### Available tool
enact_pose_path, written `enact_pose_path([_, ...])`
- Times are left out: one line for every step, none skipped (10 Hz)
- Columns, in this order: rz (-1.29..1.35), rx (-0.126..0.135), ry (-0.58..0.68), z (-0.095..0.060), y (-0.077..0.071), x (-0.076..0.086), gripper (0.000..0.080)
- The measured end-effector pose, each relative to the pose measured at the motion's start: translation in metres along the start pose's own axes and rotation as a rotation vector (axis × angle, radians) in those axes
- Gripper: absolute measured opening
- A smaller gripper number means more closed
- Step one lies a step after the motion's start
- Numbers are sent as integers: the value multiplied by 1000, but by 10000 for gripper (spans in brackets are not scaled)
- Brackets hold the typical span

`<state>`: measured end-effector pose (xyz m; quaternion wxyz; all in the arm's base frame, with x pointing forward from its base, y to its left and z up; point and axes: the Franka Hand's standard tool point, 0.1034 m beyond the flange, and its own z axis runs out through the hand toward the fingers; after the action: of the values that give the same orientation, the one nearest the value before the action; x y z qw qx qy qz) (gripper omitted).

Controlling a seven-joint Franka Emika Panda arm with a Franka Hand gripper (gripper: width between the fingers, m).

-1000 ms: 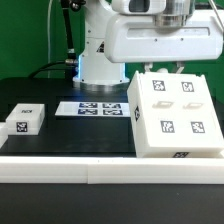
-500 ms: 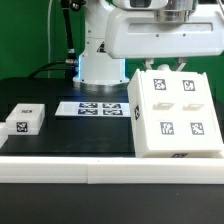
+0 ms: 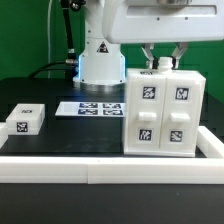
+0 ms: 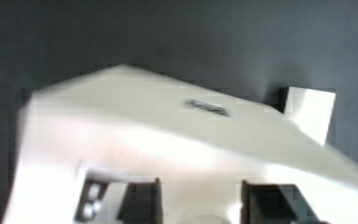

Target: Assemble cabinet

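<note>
The cabinet point(image 3: 160, 115) stands upright on the black surface point(image 3: 70, 135), on the exterior view's right and towards the near side. Its tagged front faces the camera and carries four black-and-white markers. Its near bottom edge sits just behind the long white rail point(image 3: 100, 168) that runs along the near side.

My end effector point(image 3: 163, 55) hangs directly over the cabinet's top. Its fingers are on either side of a small white nub on the top edge. In the wrist view the cabinet point(image 4: 158, 120) fills most of the picture, and my dark fingers point(image 4: 146, 200) stand apart with white plastic between them. I cannot tell whether they press on that plastic or merely straddle it.

Well apart on the exterior view's left, near the rail, lies a small flat tagged block point(image 3: 25, 121). The marker board point(image 3: 95, 108) lies flat farther back, between that block and the cabinet.
</note>
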<state>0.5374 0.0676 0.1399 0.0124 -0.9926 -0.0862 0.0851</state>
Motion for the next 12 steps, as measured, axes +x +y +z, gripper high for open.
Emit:
enact_pose_path([0,0,0,0,0,0,213])
enact_pose_path([0,0,0,0,0,0,206])
enact_pose_path([0,-1,5,2,-1,1,201])
enact_pose_path([-2,-2,16,2,-2,2,201])
enact_pose_path([-2,-2,16,2,-2,2,201])
enact_pose_path([-2,-2,16,2,-2,2,207])
enact_pose_path([-2,-2,16,2,-2,2,207])
enact_pose_path([-2,-2,16,2,-2,2,400])
enact_pose_path([-2,-2,16,2,-2,2,400])
enact_pose_path([-2,-2,16,2,-2,2,584])
enact_pose_path([-2,-2,16,2,-2,2,713])
enact_pose_path([-2,-2,16,2,-2,2,713])
